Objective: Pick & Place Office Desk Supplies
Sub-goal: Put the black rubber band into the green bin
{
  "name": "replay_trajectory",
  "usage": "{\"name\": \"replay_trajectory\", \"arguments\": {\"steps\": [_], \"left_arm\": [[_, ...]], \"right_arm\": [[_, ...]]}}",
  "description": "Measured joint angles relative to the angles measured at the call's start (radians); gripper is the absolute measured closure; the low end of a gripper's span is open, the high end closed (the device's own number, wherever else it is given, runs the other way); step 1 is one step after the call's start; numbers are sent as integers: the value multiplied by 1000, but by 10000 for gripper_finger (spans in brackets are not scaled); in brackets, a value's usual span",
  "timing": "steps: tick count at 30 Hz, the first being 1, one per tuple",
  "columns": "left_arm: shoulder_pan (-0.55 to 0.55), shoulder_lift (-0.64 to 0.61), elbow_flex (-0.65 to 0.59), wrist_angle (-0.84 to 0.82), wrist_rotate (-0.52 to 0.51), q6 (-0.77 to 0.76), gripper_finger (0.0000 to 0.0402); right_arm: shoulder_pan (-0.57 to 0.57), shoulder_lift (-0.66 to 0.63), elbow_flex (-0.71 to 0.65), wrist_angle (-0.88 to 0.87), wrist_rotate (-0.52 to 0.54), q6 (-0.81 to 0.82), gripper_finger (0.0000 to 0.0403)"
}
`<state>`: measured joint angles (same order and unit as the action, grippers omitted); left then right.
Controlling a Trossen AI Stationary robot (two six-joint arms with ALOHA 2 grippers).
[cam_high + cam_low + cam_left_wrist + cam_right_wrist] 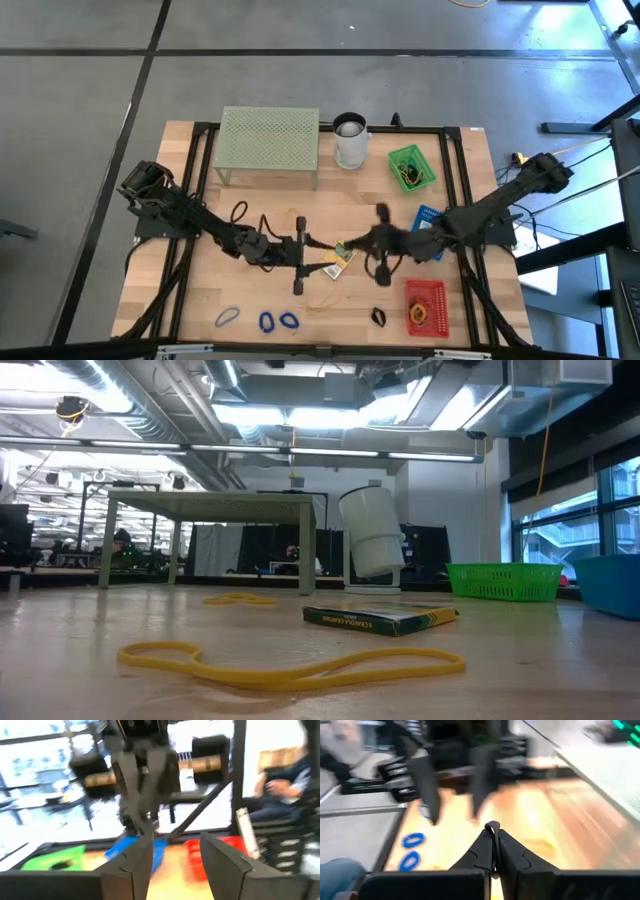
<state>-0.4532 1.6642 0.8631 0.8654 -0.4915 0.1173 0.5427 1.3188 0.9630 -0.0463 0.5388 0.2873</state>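
Now I see my left gripper spread open, empty; my right gripper is pinched shut, near the yellow card pack.

My right gripper is pinched shut over the wooden table; two blue rubber bands lie nearby.

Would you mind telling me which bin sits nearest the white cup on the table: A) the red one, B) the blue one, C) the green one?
C: in the high view the green bin lies just beside the white cup at the table's far edge, while the blue bin and the red bin lie farther toward the near side.
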Motion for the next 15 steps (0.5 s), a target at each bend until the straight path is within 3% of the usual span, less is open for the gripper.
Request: {"name": "replay_trajectory", "arguments": {"steps": [6,15], "left_arm": [[4,0,0,-37,-141,-2,241],[4,0,0,-39,-153,-3,242]], "right_arm": [[-36,-132,0,-351,58,239,393],[-175,-145,0,-860,112,579,393]]}}
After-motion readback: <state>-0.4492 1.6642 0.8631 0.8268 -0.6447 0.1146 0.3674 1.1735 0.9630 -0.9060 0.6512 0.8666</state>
